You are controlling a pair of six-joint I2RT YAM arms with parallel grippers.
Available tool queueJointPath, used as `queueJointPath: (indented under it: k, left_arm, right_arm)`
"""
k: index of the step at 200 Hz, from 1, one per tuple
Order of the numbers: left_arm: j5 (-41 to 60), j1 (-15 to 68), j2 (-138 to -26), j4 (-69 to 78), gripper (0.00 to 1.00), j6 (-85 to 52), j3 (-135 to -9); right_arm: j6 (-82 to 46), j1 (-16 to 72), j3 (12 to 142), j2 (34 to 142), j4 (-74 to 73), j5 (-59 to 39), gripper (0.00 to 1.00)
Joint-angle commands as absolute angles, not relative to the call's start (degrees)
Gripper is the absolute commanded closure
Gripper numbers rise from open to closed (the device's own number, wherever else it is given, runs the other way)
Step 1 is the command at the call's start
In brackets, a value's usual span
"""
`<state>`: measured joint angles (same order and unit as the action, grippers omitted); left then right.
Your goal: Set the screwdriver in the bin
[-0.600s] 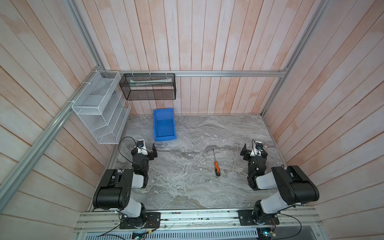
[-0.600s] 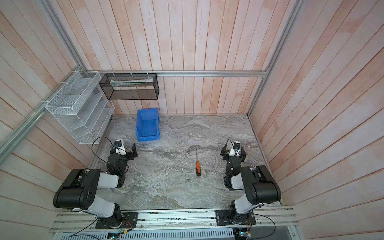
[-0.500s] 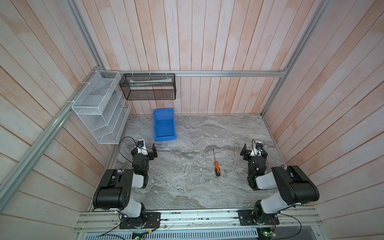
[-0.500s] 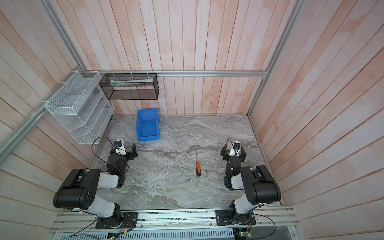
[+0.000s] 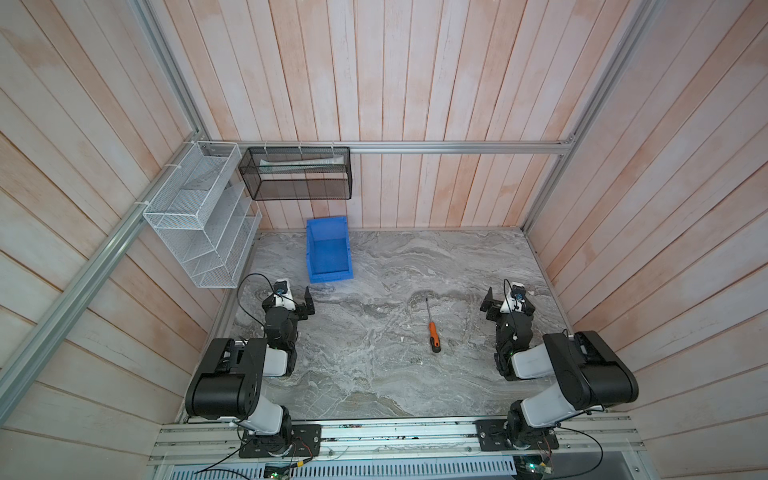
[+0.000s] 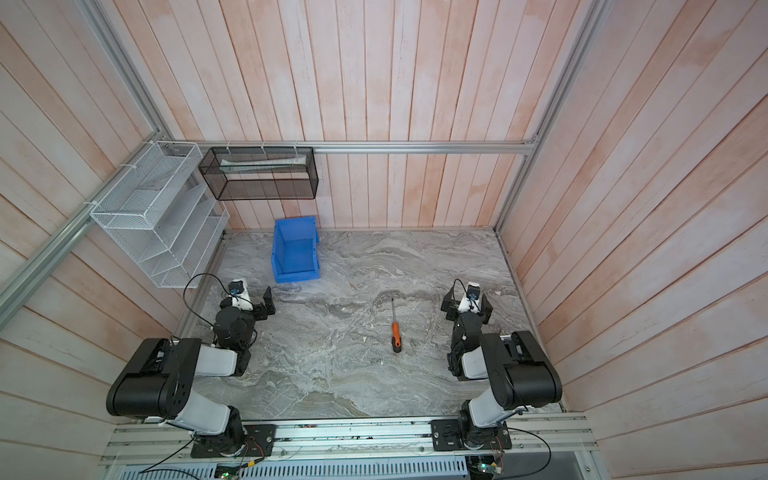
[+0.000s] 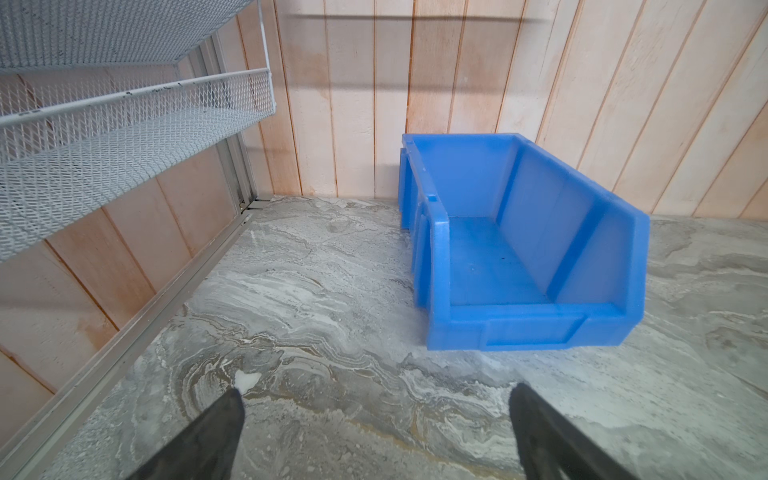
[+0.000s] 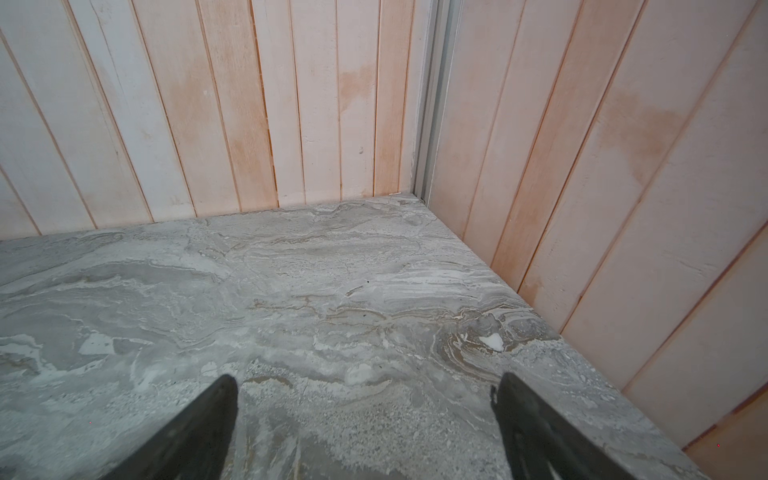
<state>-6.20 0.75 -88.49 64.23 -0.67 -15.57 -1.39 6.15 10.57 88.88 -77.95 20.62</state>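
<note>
The screwdriver [image 5: 432, 328] [image 6: 395, 328], with an orange handle, a black end and a thin silver shaft, lies flat on the grey marble tabletop right of centre, its shaft pointing to the back wall. The blue bin [image 5: 330, 276] [image 6: 297, 276] stands at the back left against the wall and holds nothing; its low front lip faces my left gripper [image 7: 376, 390], which is open over bare marble. My left gripper [image 5: 289, 301] rests at the left. My right gripper [image 5: 509, 301] [image 8: 365, 377] is open at the right, a short way from the screwdriver and apart from it.
A white wire rack [image 5: 199, 220] hangs on the left wall, close to the bin [image 7: 528, 332]. A black mesh basket [image 5: 297, 178] hangs on the back wall above the bin. Wooden walls close in the table on three sides. An aluminium rail [image 5: 374, 432] runs along the front.
</note>
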Motion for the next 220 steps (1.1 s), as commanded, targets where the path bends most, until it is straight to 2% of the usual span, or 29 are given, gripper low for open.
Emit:
queueJointPath:
  k: [1,40,55,120,132,156,172,187,203,220]
  left_arm:
    - [-5.36,0.44,-88.34,63.95,0.00,-1.16,-16.39]
    - [-3.28,-0.36,-88.33,63.09,0.00,-1.54,-16.75]
    - [-3.16,-0.52,-88.33,63.26,0.00,-1.58,-16.72]
    - [-1.43,-1.76,-88.15,63.39,0.00,-2.37,-16.49]
    - [-1.23,-1.76,-88.00,63.45,0.00,-2.46,-16.39]
    - [-3.90,-1.76,-86.93,64.08,0.00,-3.63,-16.21]
    - [-9.29,-1.76,-81.00,49.58,0.00,-4.04,-21.04]
    - [-9.57,-1.65,-76.26,38.92,0.00,-3.33,-24.56]
    - [-7.27,-1.00,-69.92,33.70,0.00,-6.24,-25.29]
    - [-5.77,0.22,-63.78,19.69,0.00,-11.83,-29.93]
  right_arm:
    - [-2.51,4.77,11.93,88.73,-76.19,17.77,0.02]
    - [-2.34,4.63,11.65,88.51,-76.62,17.80,0.02]
    - [-3.77,4.92,12.12,86.98,-73.78,20.48,0.02]
    - [-0.41,8.07,10.35,85.12,-77.53,25.68,0.02]
    - [-1.97,10.03,13.60,80.37,-67.30,35.48,0.02]
    - [-8.56,9.93,25.07,71.99,-44.36,36.81,0.02]
    - [-16.97,9.97,31.51,70.69,-34.13,37.40,0.02]
    - [-25.24,9.94,35.65,70.14,-23.60,34.23,0.02]
    - [-28.17,10.06,36.61,69.76,-21.65,25.40,0.02]
    - [-29.33,11.38,35.54,69.17,-23.00,20.58,0.02]
